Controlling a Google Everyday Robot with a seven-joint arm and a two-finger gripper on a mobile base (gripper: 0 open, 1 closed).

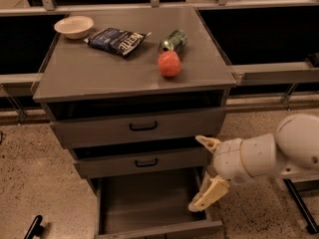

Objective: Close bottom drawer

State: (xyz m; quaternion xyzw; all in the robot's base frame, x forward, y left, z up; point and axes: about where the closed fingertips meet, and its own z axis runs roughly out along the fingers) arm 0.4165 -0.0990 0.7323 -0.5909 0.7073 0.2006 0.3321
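One splayed tool [206,172] at bottom drawer [158,230] rim

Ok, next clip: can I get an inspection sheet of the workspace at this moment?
Surface: grey cabinet top, flat.
Job's things: bottom drawer pulled out, nothing seen inside.
Clutter: bowl, chip bag, green can lying down, red fruit, all on the cabinet top.
Grippers: hand open, beside the drawer's right edge, holding nothing.
Cables: nothing seen.
Surroundings: speckled floor, metal rails behind.
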